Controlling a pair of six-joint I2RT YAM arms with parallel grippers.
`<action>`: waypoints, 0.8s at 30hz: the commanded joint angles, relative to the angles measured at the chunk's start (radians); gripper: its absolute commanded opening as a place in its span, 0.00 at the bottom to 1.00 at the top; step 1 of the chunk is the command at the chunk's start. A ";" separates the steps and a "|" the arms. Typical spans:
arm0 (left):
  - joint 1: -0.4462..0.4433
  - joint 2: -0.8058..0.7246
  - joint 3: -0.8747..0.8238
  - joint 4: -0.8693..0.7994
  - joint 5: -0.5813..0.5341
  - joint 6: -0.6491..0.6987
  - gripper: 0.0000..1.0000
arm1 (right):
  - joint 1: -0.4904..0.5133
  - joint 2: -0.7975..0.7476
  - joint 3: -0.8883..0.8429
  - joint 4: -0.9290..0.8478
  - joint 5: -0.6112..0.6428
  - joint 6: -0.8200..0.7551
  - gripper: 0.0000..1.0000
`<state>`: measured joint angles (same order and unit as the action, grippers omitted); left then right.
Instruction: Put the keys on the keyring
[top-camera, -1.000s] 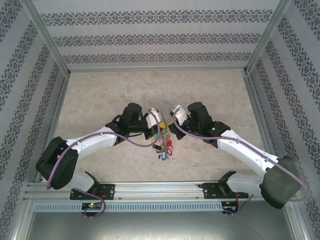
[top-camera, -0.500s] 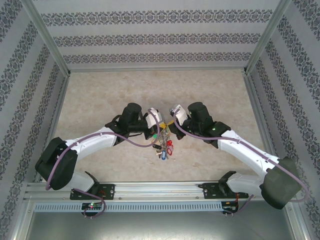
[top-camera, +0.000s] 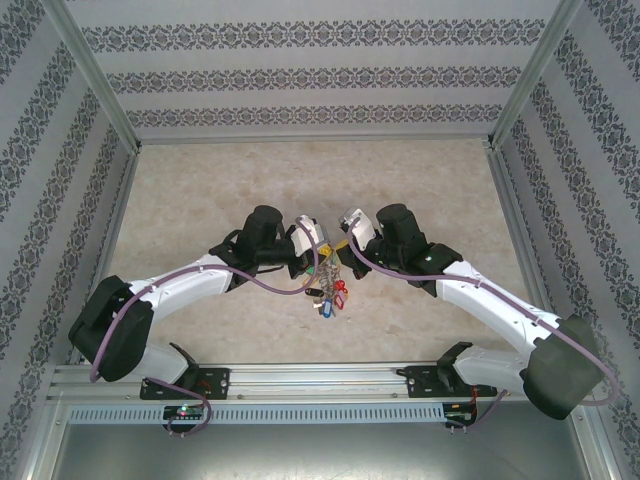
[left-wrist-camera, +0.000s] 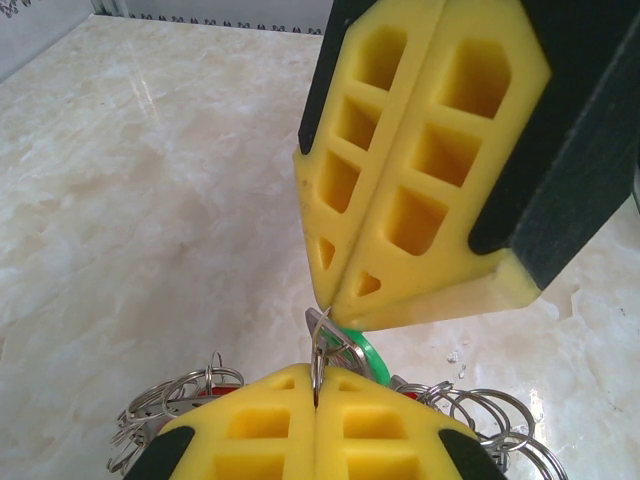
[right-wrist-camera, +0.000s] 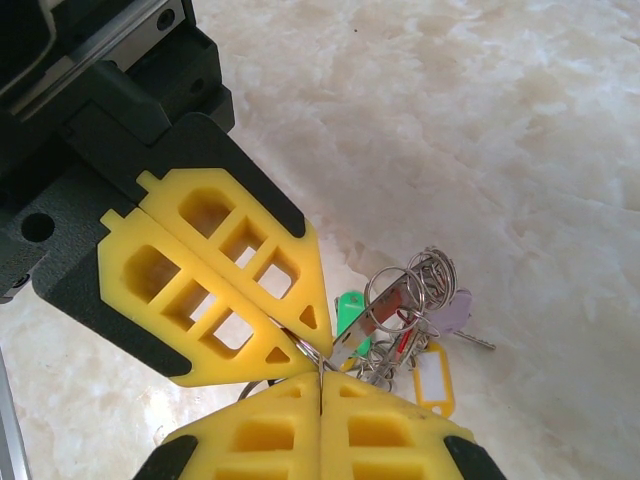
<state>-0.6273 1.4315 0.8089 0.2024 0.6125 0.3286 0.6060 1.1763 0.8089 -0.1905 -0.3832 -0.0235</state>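
Top view: my left gripper (top-camera: 312, 262) and right gripper (top-camera: 343, 250) meet tip to tip over mid-table (top-camera: 200, 190), the keyring (top-camera: 326, 290) bunched just below them
Left wrist: my left pads are pressed together, pinching a thin loop of the keyring (left-wrist-camera: 317, 360); the right gripper's (left-wrist-camera: 335, 310) closed tips touch it just above, beside a green tag (left-wrist-camera: 358, 350)
Right wrist: my right pads are pressed together against the left tips; whether they grip metal I cannot tell; the keyring's tags lie just beyond

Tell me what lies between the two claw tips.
Left wrist view: a thin metal loop, a green tag behind it, spans the gap between the shut left claw and shut right claw.
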 joint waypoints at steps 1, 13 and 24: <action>0.000 -0.033 0.009 0.013 -0.007 0.000 0.00 | 0.000 -0.024 -0.002 0.011 -0.016 0.007 0.00; 0.000 -0.032 -0.011 0.057 -0.009 -0.022 0.00 | -0.013 -0.025 -0.014 0.019 -0.016 0.025 0.00; -0.001 -0.011 -0.057 0.170 -0.023 -0.072 0.00 | -0.046 -0.006 -0.022 0.015 -0.006 0.060 0.00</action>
<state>-0.6277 1.4315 0.7689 0.2924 0.6071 0.2863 0.5777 1.1732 0.7914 -0.1715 -0.4095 0.0139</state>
